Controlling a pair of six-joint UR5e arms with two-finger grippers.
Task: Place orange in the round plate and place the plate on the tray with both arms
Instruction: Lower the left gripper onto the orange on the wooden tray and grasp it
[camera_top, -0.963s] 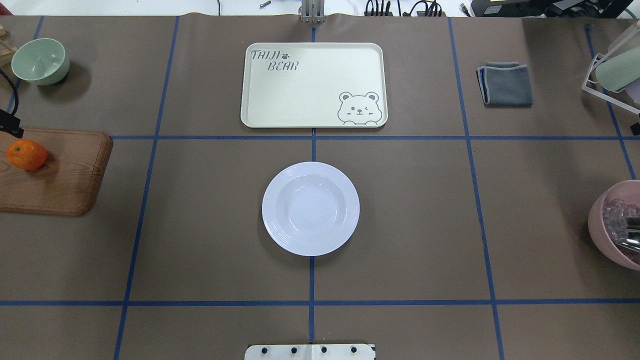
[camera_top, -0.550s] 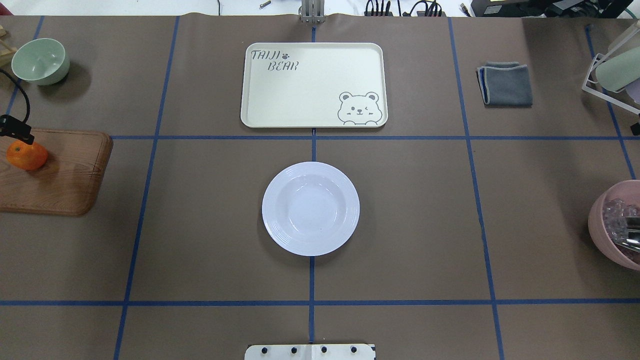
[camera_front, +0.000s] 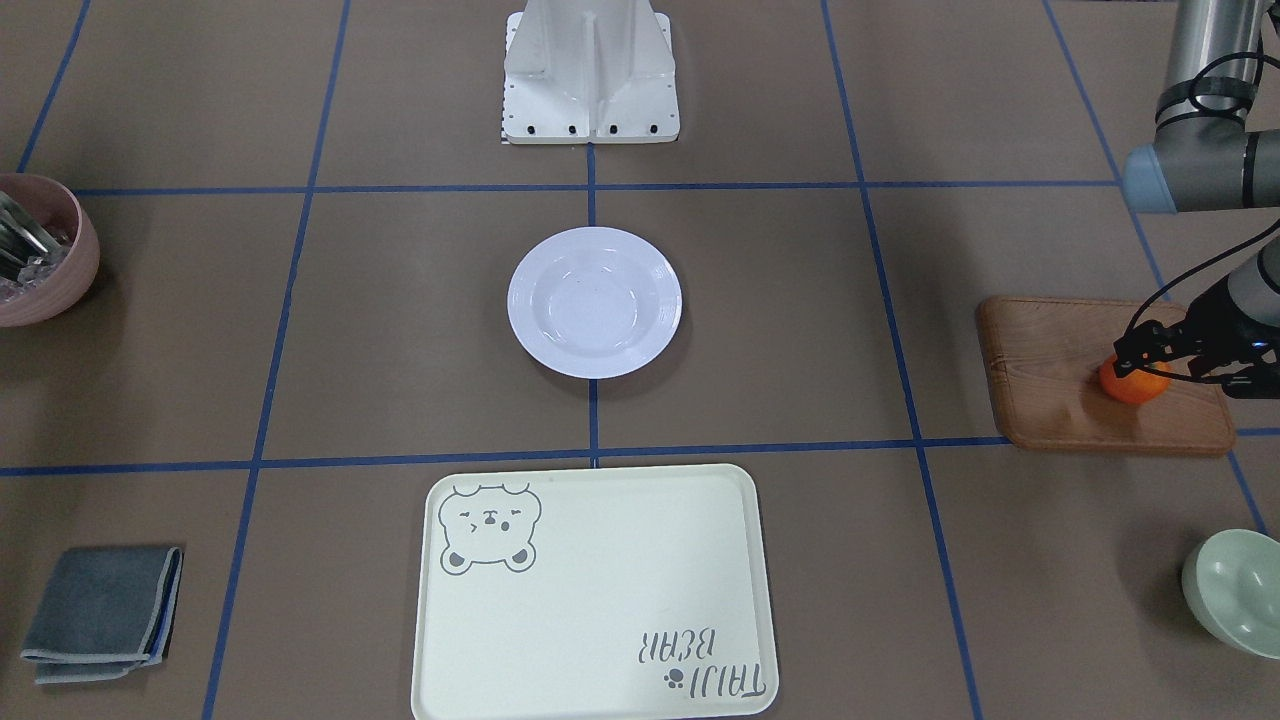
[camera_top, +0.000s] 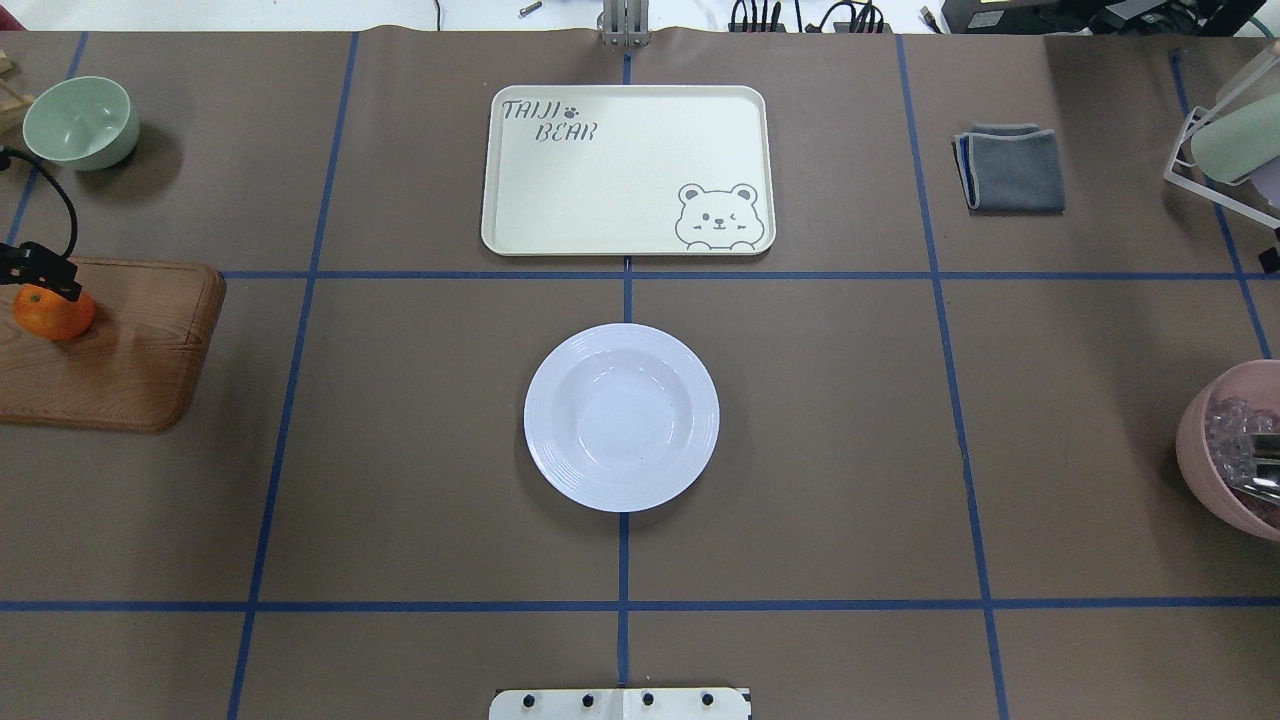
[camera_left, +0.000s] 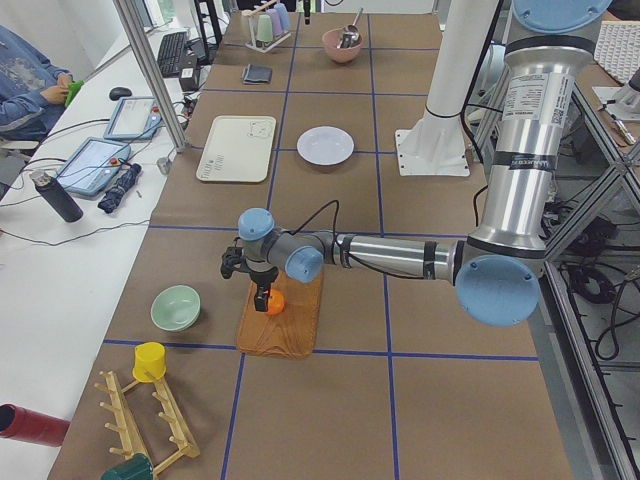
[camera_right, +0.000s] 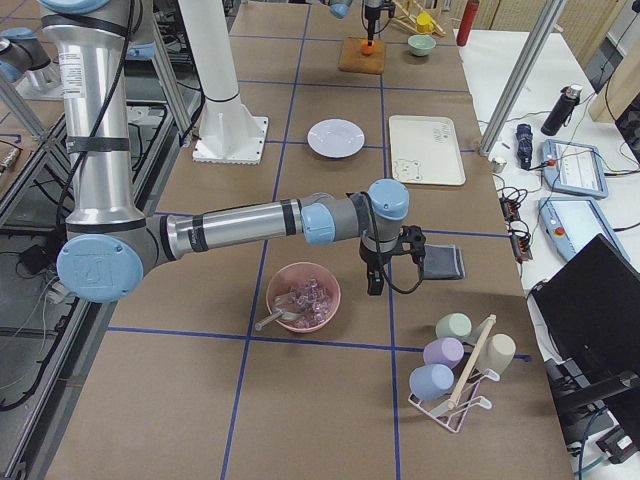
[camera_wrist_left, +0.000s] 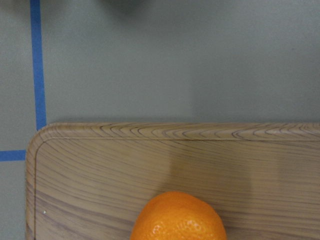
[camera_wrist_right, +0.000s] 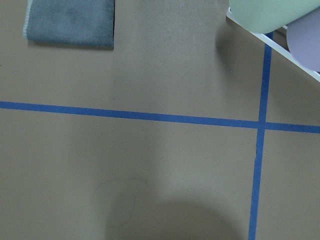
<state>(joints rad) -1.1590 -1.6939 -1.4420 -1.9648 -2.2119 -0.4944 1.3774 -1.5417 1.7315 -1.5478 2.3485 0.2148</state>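
Note:
The orange (camera_top: 45, 312) lies on the brown wooden board (camera_top: 130, 350) at the table's far left. My left gripper (camera_front: 1150, 360) hangs directly over the orange (camera_front: 1135, 384), close above it. Its fingers do not show in the left wrist view, where only the orange (camera_wrist_left: 177, 218) fills the bottom edge, but it is open. The white round plate (camera_top: 621, 417) sits empty at the table's centre, and the cream bear tray (camera_top: 620, 170) lies empty beyond it. My right gripper (camera_right: 374, 284) points down near the pink bowl; its state cannot be told.
A pale green bowl (camera_top: 80, 122) stands behind the board. A pink bowl (camera_top: 1235, 450) with utensils sits at the right edge. A folded grey cloth (camera_top: 1012, 168) and a cup rack (camera_top: 1225, 140) are at the back right. A person (camera_left: 30, 80) sits at a side desk.
The left gripper has crept a little to the right and down over the orange. The orange, plate and tray have not moved.

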